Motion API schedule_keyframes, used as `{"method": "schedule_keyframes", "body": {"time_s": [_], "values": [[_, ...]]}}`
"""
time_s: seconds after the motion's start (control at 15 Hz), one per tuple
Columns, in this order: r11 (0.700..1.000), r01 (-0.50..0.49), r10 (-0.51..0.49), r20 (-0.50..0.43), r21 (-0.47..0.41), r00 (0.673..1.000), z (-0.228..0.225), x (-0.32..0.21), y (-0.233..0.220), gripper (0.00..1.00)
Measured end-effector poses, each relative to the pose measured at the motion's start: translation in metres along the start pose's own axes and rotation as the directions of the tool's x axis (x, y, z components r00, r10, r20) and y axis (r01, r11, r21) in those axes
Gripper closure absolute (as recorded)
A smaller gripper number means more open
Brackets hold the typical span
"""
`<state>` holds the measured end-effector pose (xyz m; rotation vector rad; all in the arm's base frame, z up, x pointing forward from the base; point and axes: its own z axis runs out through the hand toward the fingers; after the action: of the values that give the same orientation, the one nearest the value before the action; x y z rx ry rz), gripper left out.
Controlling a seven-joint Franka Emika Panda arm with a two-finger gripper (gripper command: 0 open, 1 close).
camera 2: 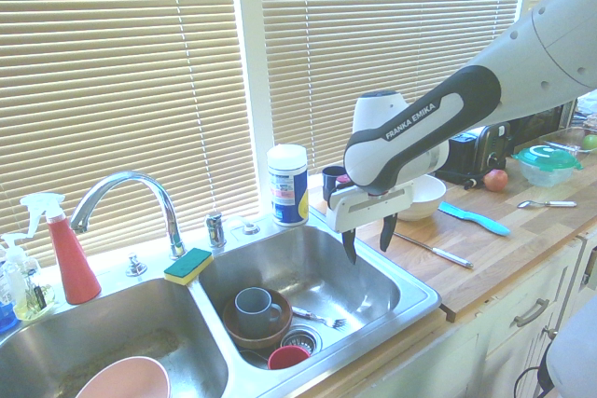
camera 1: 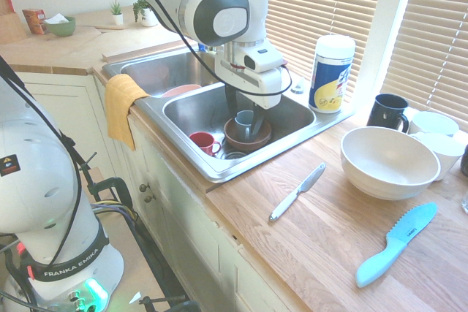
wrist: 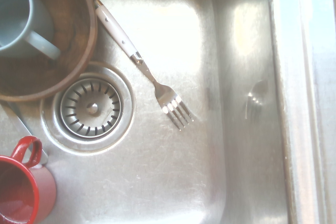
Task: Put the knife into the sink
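The slim silver knife (camera 1: 297,192) (camera 2: 436,251) lies flat on the wooden counter beside the sink, apart from everything else. The stainless double-basin sink (camera 1: 212,169) (camera 2: 373,277) (wrist: 173,177) holds dishes in the basin nearest the knife. My gripper (camera 1: 245,118) (camera 2: 367,241) hangs over that basin, fingers pointing down, open and empty. It is well away from the knife, above the basin's side closest to the counter. The wrist view looks straight down at the basin floor, and the knife is out of that picture.
In the basin sit a brown bowl (camera 1: 247,135) holding a grey mug (camera 2: 254,306), a red cup (camera 1: 202,142), a fork (wrist: 157,85) and the drain (wrist: 90,108). On the counter are a white bowl (camera 1: 389,161), a light-blue plastic knife (camera 1: 397,243), a wipes canister (camera 1: 330,73) and a dark mug (camera 1: 387,112).
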<state>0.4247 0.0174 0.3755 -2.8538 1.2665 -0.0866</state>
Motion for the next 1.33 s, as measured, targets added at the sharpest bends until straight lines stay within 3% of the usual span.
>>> {"method": "schedule_keyframes", "body": {"time_s": [0.4,0.8,1.07,1.33], "values": [[0.997,0.083,-0.083,-0.019,-0.002,0.996,-0.017,0.015,0.021,0.00],[0.963,0.269,-0.269,-0.028,-0.005,0.963,-0.036,0.048,0.115,0.00],[0.961,0.276,-0.276,-0.004,-0.021,0.961,-0.020,0.056,0.165,0.00],[0.966,0.256,-0.257,-0.023,-0.027,0.966,-0.006,0.065,0.188,0.00]]}}
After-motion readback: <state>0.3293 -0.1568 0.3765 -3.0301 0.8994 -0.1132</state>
